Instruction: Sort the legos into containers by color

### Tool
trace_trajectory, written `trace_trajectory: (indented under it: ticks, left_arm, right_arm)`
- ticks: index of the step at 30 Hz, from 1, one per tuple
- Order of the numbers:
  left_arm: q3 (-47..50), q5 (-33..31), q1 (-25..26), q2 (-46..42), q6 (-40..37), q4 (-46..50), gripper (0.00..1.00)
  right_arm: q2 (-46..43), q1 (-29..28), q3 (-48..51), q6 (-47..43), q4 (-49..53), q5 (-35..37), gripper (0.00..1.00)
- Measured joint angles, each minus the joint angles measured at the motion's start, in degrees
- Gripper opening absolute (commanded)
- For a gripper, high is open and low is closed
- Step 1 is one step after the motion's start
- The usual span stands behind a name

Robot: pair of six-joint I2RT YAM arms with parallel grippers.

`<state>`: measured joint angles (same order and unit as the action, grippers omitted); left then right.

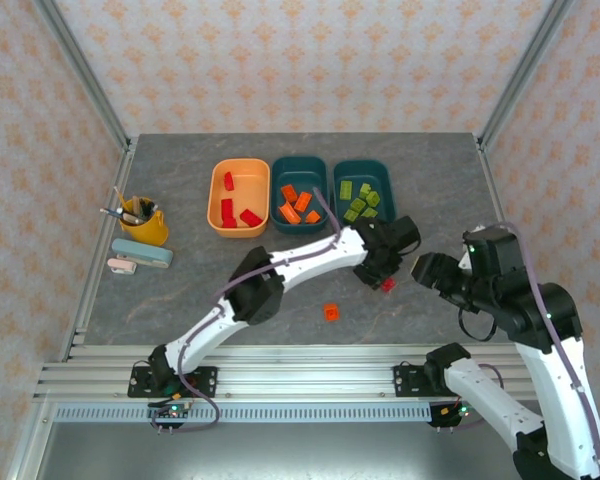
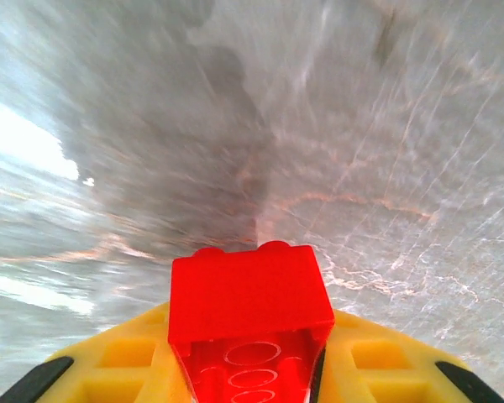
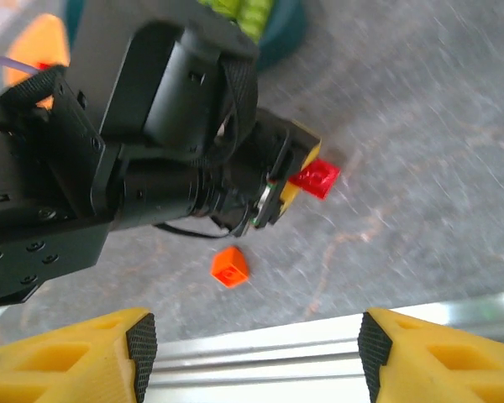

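Lego cube (image 1: 331, 312), orange and studded, lies loose on the mottled grey bench (image 1: 180, 290); just beyond, yellow left fingers (image 2: 126, 361) pinch a glossy red brick (image 2: 250, 290), right fingers (image 3: 101, 353) spread wide alongside, three rounded tubs (image 1: 248, 190) farthest.

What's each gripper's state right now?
Left gripper: closed, holding the red lego.
Right gripper: open, holding nothing.

Red lego (image 2: 250, 294), mottled grey table (image 2: 319, 126)
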<state>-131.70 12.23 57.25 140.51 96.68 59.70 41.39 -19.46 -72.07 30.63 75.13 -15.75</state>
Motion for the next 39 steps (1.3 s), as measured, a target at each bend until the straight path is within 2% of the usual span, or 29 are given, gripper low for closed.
trace_trajectory:
  ticks: [10, 14, 17, 22, 26, 32, 39]
  left_arm:
    - [13.92, -13.42, -8.76, -27.12, -19.58, 3.50, 0.33]
    - [20.22, -14.69, -16.37, -34.14, -28.26, 3.67, 0.34]
    - [23.63, -13.97, -24.30, -36.35, -35.71, 3.85, 0.35]
    - [24.50, -9.62, -36.39, -35.32, -48.57, 3.91, 0.34]
    - [23.47, -6.16, -42.14, -31.78, -56.63, 3.91, 0.34]
    - [14.43, -4.07, -45.64, -19.08, -65.44, 3.78, 0.34]
    - [4.31, -2.43, -46.60, -6.88, -69.64, 2.64, 0.34]
  right_arm:
    - [4.52, -1.03, -0.74, -3.39, -13.46, -7.32, 0.64]
    - [11.58, -9.38, -2.36, -4.24, -16.17, -4.37, 0.64]
    - [18.05, -17.16, -4.11, -4.68, -20.50, -1.33, 0.64]
    - [26.32, -24.85, -4.35, -4.83, -30.38, 3.13, 0.64]
    - [31.95, -28.63, -4.63, -5.86, -39.52, 6.40, 0.64]
    - [42.10, -29.73, -10.43, -7.19, -45.05, 8.55, 0.64]
    - [43.54, -29.73, -10.58, -7.87, -47.10, 8.57, 0.64]
